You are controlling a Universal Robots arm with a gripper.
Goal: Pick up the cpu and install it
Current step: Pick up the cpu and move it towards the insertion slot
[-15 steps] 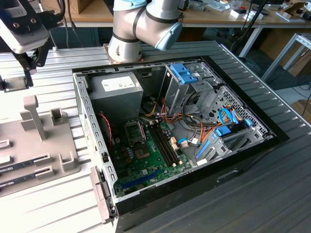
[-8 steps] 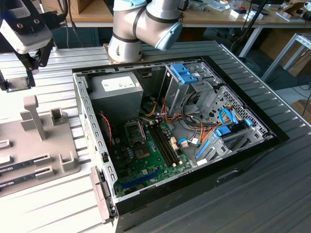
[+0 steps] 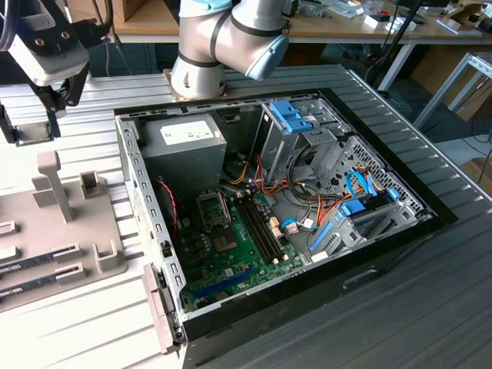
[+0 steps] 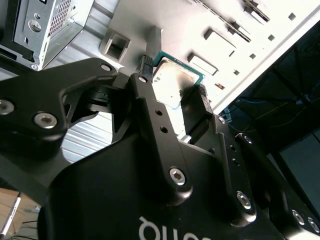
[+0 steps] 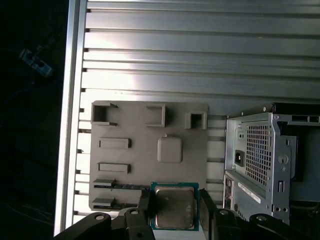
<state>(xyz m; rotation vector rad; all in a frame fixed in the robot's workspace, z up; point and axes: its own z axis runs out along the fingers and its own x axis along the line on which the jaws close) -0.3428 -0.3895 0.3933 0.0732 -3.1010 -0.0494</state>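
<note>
Between the jaws sits the green-rimmed, silver-lidded square cpu (image 5: 173, 208).

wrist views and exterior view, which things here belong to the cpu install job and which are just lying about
For the job:
- the cpu, clamped in the gripper
- the motherboard inside the open computer case

Lying about:
- grey parts tray
- memory stick in a tray slot
- power supply
- cables

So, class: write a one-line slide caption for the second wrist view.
Gripper clamps the cpu by two opposite edges, silver lid facing the camera, grey parts tray beyond.
</note>
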